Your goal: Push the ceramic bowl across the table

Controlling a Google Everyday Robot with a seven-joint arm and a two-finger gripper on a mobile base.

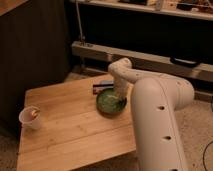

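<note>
I am mid-push: gripper (119, 96), jaw state untellable, presses the ceramic bowl (111, 103) beneath it; next, steady sideways travel across the table (75, 135).

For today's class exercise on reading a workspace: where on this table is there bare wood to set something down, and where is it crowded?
Bare wood on the table lies between the white cup at the left edge and the ceramic bowl, and along the near edge. The far right corner is crowded: the bowl, a dark flat object, and the arm, its pincer down at the bowl.

Dim room, speckled floor (200, 120)
</note>
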